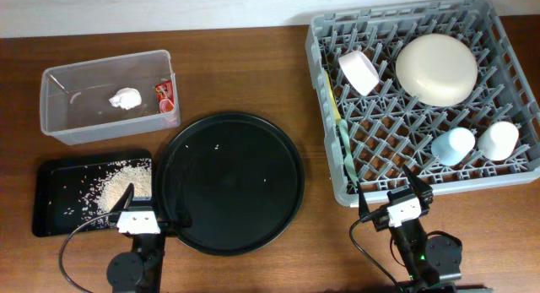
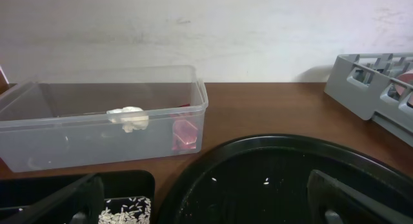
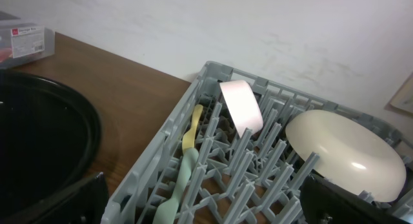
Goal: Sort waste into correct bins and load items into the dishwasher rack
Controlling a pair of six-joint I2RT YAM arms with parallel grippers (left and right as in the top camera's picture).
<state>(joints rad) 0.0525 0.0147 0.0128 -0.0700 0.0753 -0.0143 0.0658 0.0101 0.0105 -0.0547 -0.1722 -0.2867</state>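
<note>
The grey dishwasher rack (image 1: 498, 179) holds the cream bowl (image 1: 437, 69), pinkish-white bowl (image 1: 359, 72), light-blue cup (image 1: 453, 145), white cup (image 1: 499, 140) and the yellow (image 3: 189, 135) and pale-green (image 3: 175, 192) utensils along its left side. The clear tub (image 1: 59, 128) holds the white tissue (image 1: 125, 98) and red sachet (image 1: 163, 94). The shallow black tray (image 1: 51, 200) holds rice grains (image 1: 118, 188). My left gripper (image 1: 158, 206) is open and empty near the table's front, between the black tray and round tray. My right gripper (image 1: 388, 194) is open and empty at the rack's front edge.
A large round black tray (image 1: 232, 181) lies in the middle with a few stray rice grains on it. A white wall runs along the far table edge. Both arm bases stand at the front edge.
</note>
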